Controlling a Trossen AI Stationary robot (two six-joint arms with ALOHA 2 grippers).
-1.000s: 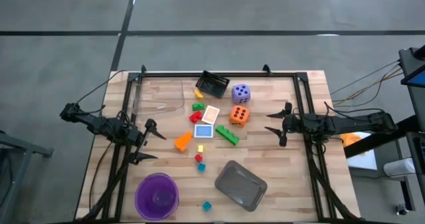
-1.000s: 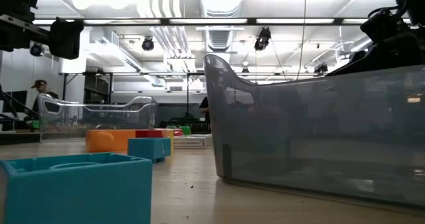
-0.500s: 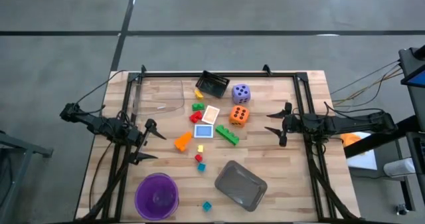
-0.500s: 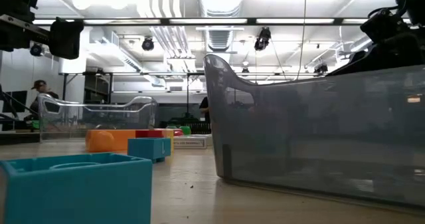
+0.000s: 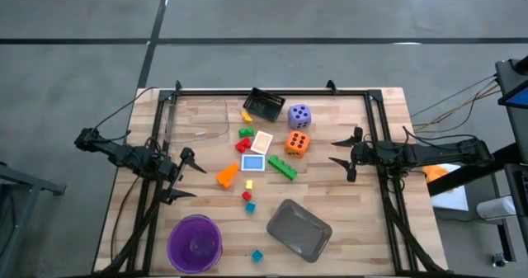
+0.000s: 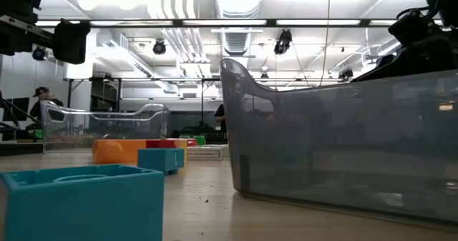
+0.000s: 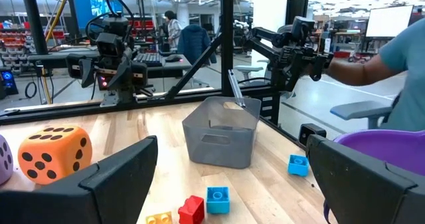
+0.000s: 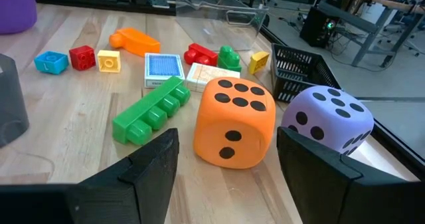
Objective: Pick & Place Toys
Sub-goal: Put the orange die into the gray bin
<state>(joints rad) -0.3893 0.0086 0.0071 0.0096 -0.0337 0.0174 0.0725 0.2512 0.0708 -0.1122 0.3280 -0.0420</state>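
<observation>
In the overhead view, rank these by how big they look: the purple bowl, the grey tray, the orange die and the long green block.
1. grey tray, largest
2. purple bowl, close behind the tray
3. orange die
4. long green block, longer than the die but much narrower, so that pair is close

The left arm reaches in over the table's left edge, its left gripper (image 5: 183, 177) spread wide and holding nothing. The right arm reaches in from the opposite edge, its right gripper (image 5: 345, 157) parted with nothing between its fingers.
</observation>
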